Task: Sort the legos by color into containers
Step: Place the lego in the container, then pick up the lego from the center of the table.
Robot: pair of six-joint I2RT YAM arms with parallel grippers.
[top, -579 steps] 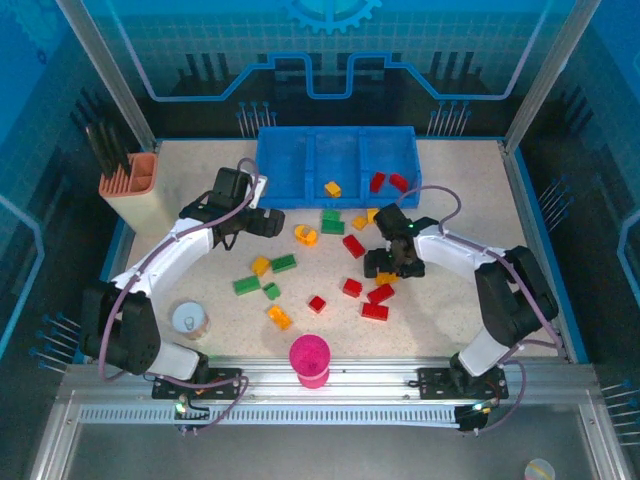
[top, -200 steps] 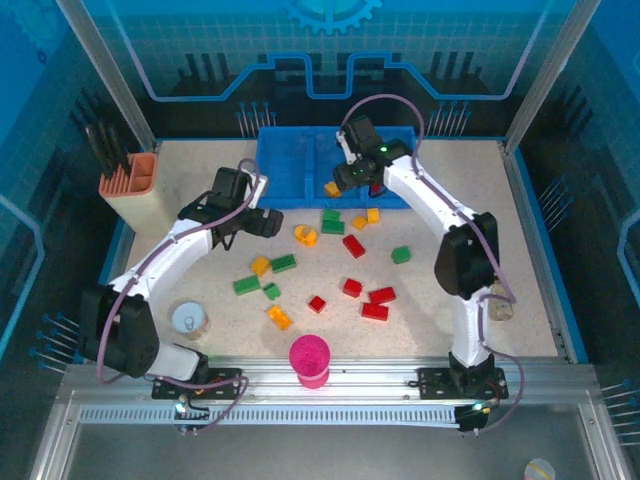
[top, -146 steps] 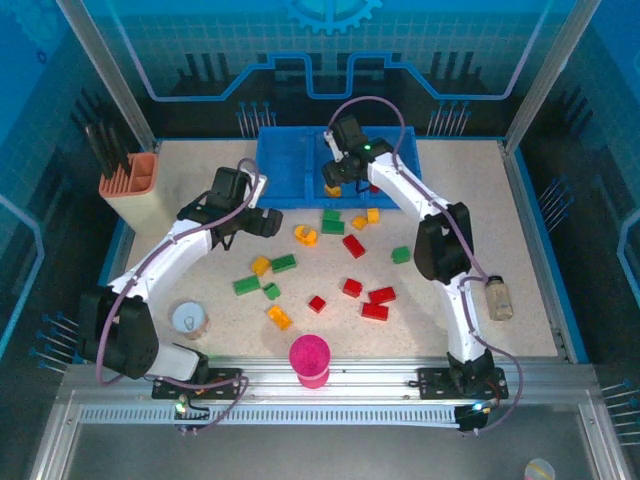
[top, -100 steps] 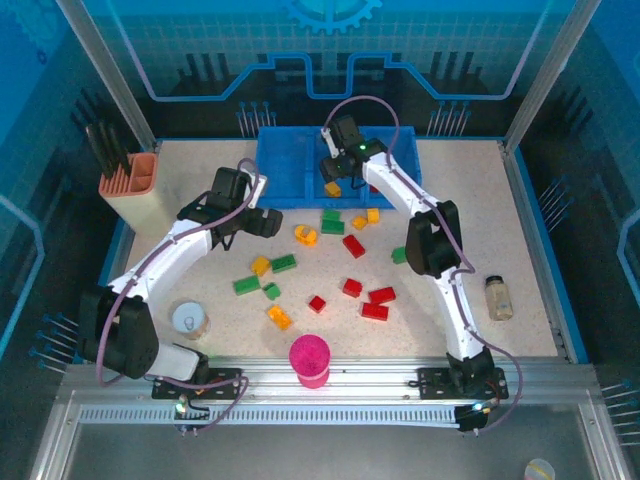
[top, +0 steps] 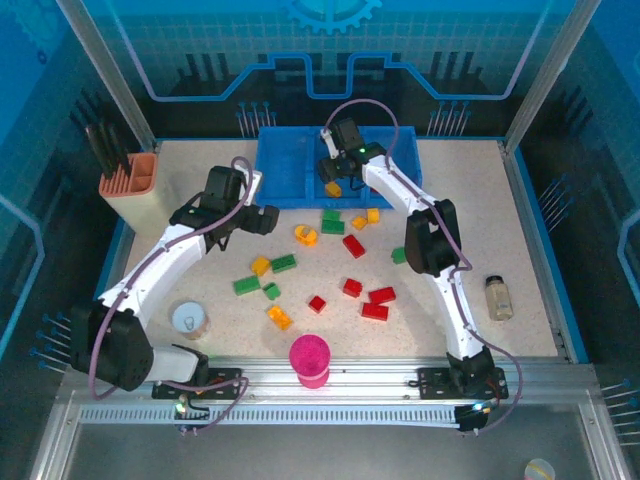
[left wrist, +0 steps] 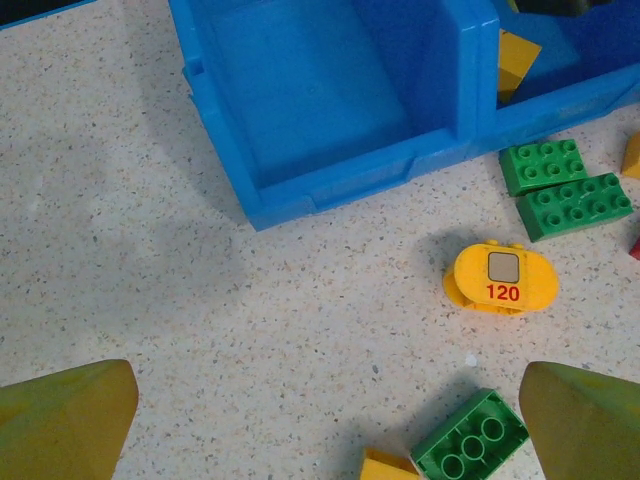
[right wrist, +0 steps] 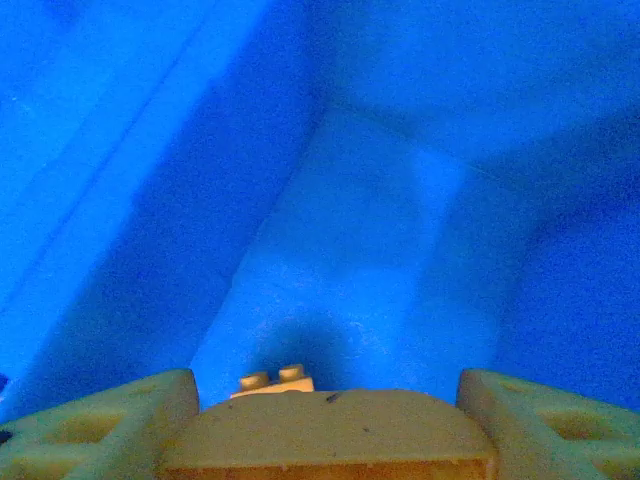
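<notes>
One orange-yellow lego (right wrist: 330, 440) is being released from the right gripper (right wrist: 328, 400) over the blue tray's (top: 283, 172) middle compartment, beside the yellow brick (top: 333, 188), while the left gripper (left wrist: 328, 380) hovers wide open.

A pale, speckled worktop (top: 480, 230) with a blue border strip (top: 532, 240) along its sides sits inside a lit enclosure. The far wall (top: 200, 40) is a translucent blue panel with a fine grid, a light-blue angular outline and part of a gear emblem (top: 330, 12) at its top. Silver metal posts slant up from the far left (top: 105, 70) and far right (top: 550, 70) corners. The side panels are darker blue. A ribbed aluminium rail (top: 330, 375) runs along the near edge, with a grey shelf (top: 330, 450) below it. Light is cool and even, and shadows on the worktop are soft.
</notes>
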